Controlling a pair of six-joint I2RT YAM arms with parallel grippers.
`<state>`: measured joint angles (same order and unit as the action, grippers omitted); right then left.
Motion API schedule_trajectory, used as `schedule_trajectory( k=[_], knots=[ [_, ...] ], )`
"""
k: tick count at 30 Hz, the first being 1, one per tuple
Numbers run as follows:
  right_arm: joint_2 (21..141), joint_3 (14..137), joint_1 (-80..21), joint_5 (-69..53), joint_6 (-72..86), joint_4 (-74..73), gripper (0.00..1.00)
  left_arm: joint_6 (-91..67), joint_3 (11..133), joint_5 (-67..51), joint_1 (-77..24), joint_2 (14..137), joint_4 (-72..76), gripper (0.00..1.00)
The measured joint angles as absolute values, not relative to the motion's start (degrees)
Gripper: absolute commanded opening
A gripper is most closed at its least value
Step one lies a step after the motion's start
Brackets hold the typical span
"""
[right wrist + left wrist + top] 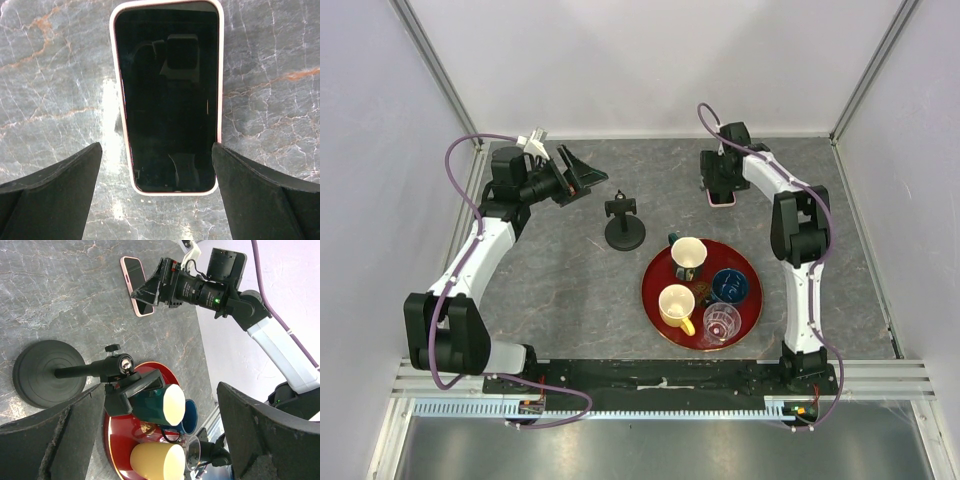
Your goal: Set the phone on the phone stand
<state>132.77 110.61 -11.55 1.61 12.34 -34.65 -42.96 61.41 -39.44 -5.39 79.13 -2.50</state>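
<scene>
The phone stand [624, 222] stands up straight on the gray table [570, 290]. The left gripper [580, 178] is near it, not touching, with its fingers wide apart. Farther back, the right gripper [720, 183] is over the phone [722, 199], and only the phone's pink end peeks out. A red tray [656, 272] holds four cups.

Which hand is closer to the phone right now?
Right. The right hand hangs directly over the phone, open fingers either side of it. The left hand is far off across the table, open, with the stand roughly between it and the phone.
</scene>
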Motion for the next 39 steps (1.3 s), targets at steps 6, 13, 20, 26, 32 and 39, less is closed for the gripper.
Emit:
schedule_trajectory(
  k=[6,13,20,26,32,39],
  knots=[
    [128.49,103.18,-11.44,0.27,9.74,-29.78,0.98,-42.96,61.41,-39.59,-5.39,79.13,-2.46,0.99],
    [124.25,97.19,-11.09,2.24,6.37,-25.39,0.98,-42.96,61.41,-39.57,-5.87,79.13,-2.44,0.99],
    [126.56,98.87,-10.37,-1.78,4.47,-25.21,0.98,-42.96,61.41,-39.59,-6.28,79.13,-2.46,0.99],
    [129.23,100.82,-9.85,-5.21,4.25,-25.30,0.98,-42.96,61.41,-39.59,-6.31,79.15,-2.46,0.99],
    [130.54,102.63,-10.50,1.06,6.68,-25.63,0.98,-42.96,61.41,-39.59,-6.31,79.15,-2.46,0.98],
    [135.66,111.98,-12.19,7.97,11.40,-33.15,0.98,-42.92,61.41,-39.55,-6.31,79.15,-2.63,0.98]
  ],
)
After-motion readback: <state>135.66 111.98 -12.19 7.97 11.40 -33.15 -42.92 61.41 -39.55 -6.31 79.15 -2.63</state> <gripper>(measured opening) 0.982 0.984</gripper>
